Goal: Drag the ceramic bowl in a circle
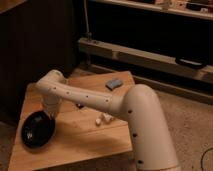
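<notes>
The ceramic bowl [36, 131] is a wide, shallow, glossy black dish with pale specks. It is held in the air over the left front part of the wooden table [85, 137]. My white arm reaches from the lower right across the table and bends down at the left. The gripper [49, 114] hangs at the bowl's far right rim, holding it. The arm's wrist hides how it holds the rim.
A small blue-grey object [114, 82] lies near the table's back right corner. Small white pieces [103, 119] lie in the middle, beside my arm. A dark cabinet stands on the left, with a low shelf unit [150, 55] behind the table and carpet on the right.
</notes>
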You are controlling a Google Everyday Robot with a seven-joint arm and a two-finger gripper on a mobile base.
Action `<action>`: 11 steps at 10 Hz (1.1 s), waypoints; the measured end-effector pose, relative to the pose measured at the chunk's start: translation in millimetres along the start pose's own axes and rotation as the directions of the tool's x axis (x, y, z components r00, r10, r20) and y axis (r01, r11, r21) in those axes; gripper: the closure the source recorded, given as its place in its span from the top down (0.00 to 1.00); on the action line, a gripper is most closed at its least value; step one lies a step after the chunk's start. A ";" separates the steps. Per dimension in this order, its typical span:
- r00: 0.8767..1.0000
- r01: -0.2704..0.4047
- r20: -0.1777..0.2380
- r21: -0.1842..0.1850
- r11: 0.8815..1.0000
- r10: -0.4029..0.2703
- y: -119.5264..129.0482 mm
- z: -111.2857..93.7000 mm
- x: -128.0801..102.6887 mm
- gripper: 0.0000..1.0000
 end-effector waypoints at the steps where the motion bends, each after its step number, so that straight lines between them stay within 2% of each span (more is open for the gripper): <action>1: 0.999 -0.031 0.012 0.006 0.999 0.031 -9.7 -5.6 13.1 0.00; 3: 0.995 -0.097 0.022 0.026 0.995 0.097 -32.0 -16.2 49.4 0.00; 5: 0.989 -0.149 0.019 0.042 0.988 0.148 -45.6 -21.4 89.6 0.00; 6: 0.986 -0.165 0.019 0.046 0.985 0.164 -50.2 -23.6 102.4 0.00; 7: 0.983 -0.182 0.009 0.053 0.982 0.182 -51.4 -25.0 128.4 0.00; 8: 0.983 -0.184 -0.012 0.054 0.981 0.185 -43.5 -22.4 151.1 0.00; 10: 0.986 -0.158 -0.046 0.046 0.986 0.160 -24.0 -13.6 169.2 0.00; 11: 0.990 -0.124 -0.067 0.034 0.992 0.126 -7.5 -5.6 175.0 0.00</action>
